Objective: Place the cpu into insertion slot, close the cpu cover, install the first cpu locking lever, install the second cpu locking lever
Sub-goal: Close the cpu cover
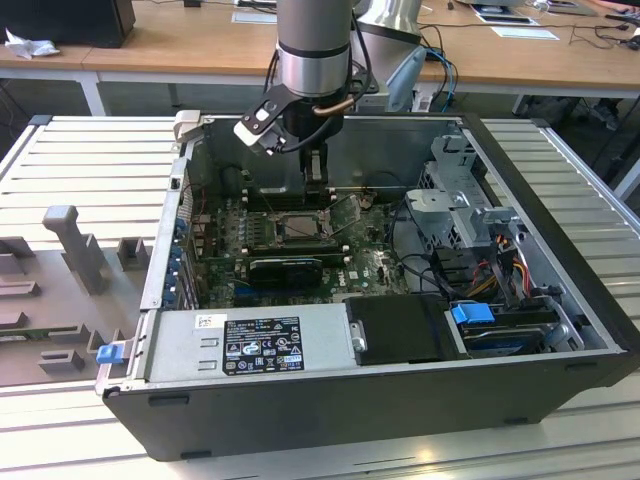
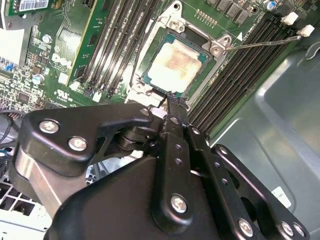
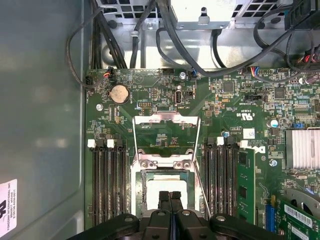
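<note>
One gripper [image 2: 172, 101] is seen low inside the open case, its fingers pressed together with nothing pinched between them. The tips are poised at the edge of the insertion slot [image 3: 165, 173]. The cpu [image 2: 174, 65] is already seated flat in that slot, its pale, smeared face turned up. The cpu cover [image 3: 167, 120] is swung open off the slot, and the green motherboard [image 3: 235, 100] is seen through its cut-out. Two thin wire levers [image 3: 134, 142] are unlatched beside it.

The step in hand is judged to be the closing of the cover. It is best done by a push on the frame's metal rim alone, so that the chip's face is left untouched. A slow arc about the hinge is advised, so that the thin plate is not bent or let slip off the closed tips. A lever lying out over the memory slots [image 3: 107, 185] could be snagged.

In the exterior view the power supply [image 1: 250, 345] is nearest. The long black finned card [image 1: 285, 268] lies just near of the slot and narrows the approach. Cables [image 1: 480, 270] are bundled at the exterior view's right, well apart. Farthest, the case wall [image 1: 390, 150] is set close behind the arm.
</note>
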Controlling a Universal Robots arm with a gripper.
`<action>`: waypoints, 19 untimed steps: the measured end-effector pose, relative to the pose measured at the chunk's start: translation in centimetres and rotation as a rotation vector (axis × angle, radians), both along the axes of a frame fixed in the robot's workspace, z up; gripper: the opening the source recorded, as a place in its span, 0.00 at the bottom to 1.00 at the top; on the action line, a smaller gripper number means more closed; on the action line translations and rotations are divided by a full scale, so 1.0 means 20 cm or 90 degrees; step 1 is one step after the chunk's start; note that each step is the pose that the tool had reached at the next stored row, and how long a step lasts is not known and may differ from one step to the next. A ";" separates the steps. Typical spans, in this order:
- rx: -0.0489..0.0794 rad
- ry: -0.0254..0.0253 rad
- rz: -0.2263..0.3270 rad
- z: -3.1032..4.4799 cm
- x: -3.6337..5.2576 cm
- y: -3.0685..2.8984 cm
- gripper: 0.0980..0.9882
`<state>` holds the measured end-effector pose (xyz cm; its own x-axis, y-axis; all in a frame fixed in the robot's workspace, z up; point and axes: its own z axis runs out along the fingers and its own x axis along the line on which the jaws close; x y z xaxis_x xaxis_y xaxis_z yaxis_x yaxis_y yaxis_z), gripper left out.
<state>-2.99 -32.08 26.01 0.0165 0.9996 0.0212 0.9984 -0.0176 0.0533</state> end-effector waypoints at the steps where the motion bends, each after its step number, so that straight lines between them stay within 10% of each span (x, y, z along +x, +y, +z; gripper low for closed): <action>1: 0.000 0.0000 0.000 0.000 0.000 0.000 0.01; 19: 0.000 0.0001 0.000 0.001 0.080 0.000 0.01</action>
